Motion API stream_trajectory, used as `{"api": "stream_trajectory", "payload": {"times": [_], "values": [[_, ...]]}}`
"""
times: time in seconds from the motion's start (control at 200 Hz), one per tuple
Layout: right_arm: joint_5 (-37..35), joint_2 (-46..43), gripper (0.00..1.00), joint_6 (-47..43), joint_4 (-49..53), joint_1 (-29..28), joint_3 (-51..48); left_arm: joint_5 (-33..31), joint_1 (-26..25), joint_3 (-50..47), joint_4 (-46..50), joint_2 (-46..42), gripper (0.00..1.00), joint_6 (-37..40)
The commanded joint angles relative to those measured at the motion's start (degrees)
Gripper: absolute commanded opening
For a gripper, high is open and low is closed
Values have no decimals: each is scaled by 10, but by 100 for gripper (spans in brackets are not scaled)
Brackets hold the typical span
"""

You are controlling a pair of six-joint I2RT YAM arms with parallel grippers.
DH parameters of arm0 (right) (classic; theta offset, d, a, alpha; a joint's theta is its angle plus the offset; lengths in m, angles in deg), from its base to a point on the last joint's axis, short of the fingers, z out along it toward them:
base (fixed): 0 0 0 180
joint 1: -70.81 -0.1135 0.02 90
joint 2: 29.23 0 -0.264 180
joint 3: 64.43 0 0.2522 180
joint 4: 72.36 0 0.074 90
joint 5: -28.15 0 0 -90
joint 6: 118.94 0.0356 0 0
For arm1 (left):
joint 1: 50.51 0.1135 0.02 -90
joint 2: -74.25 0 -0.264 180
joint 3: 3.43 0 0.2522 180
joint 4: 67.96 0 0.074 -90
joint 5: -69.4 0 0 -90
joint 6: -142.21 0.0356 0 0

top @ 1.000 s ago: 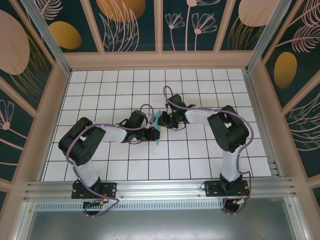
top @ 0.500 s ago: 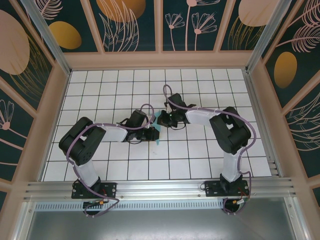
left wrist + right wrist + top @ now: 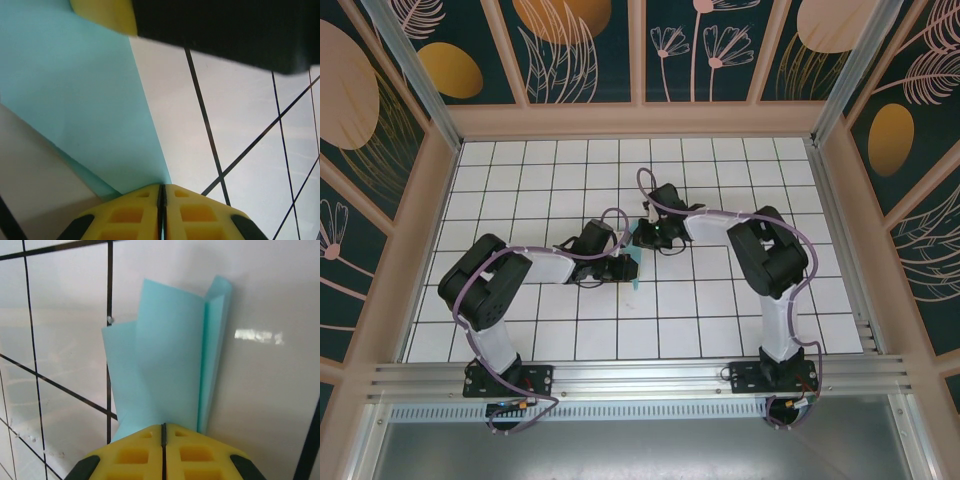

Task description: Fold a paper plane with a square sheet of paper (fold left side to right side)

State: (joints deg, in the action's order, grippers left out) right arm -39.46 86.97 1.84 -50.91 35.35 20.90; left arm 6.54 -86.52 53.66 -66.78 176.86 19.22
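Where dark floral panels (image 3: 585, 50) ring the white gridded surface (image 3: 720, 320), left hand (image 3: 631, 268) and right hand (image 3: 643, 237), at its 1 o'clock, both pinch the folded turquoise paper (image 3: 170, 365).

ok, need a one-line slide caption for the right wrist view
Right gripper shut on the near end of the folded turquoise paper, white gridded table behind.

Pretty clearly a robotics lab test cell — a white gridded worktop (image 3: 720, 320) is boxed in by wood-framed walls (image 3: 640, 120) fitted with leaf-print panels (image 3: 585, 45), and an aluminium rail (image 3: 640, 378) is mounted along the near edge.
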Motion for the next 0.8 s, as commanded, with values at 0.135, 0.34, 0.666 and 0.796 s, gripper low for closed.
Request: {"api": "stream_trajectory", "payload": {"times": [0.135,0.34,0.666,0.796], "values": [[-31,27,9,-46,17,13,38,-64,-1,-14,60,44,11,22],[-28,43,10,-60,16,17,52,-65,0,-18,59,41,11,22],[-27,62,10,-78,26,30,86,-67,-1,-20,57,42,10,22],[-26,75,10,-84,31,35,102,-66,-1,-21,56,42,10,22]]}}
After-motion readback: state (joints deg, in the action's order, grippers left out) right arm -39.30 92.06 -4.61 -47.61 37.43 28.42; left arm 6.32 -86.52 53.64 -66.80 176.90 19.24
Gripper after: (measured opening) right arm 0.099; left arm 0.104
